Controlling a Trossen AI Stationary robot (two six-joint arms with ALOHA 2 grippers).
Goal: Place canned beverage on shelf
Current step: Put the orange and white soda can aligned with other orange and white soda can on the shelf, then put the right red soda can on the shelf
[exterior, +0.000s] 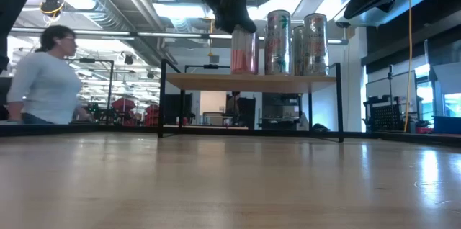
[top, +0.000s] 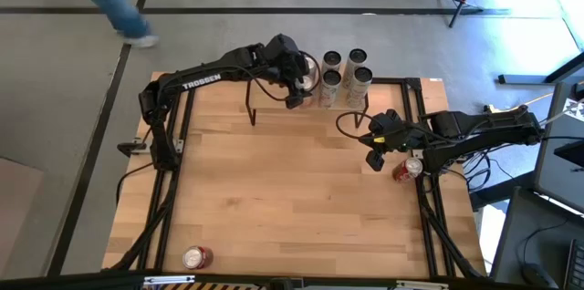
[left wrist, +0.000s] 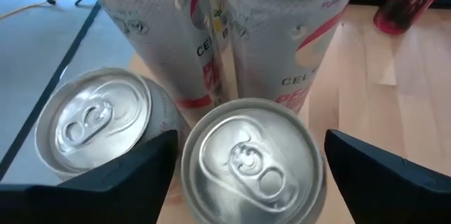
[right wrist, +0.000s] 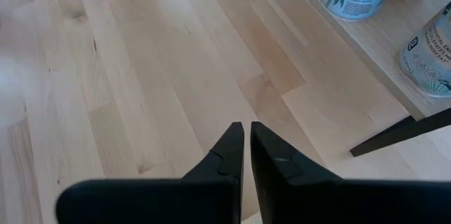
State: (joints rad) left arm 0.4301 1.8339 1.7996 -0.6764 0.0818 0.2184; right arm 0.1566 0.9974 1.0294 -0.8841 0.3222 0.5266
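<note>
Shiny metal can (left wrist: 252, 162), wooden shelf (exterior: 252, 82)

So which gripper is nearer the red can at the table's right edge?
The right. The right gripper, shut, sits just beside the red can near the table's right edge. The left gripper, open, is up at the shelf, around a pale can standing there.

the left claw (top: 306, 82) hung directly over one can (left wrist: 251, 160) standing on the shelf (exterior: 252, 82), a finger on either side of it and five more cans (top: 357, 57) upright just beyond it. the right claw (top: 376, 157) hovered over the table (top: 292, 190) near the shelf, a can (top: 408, 169) standing just beside it, and another can (top: 196, 257) stood well apart from both claws at the table's opposite edge.
</note>
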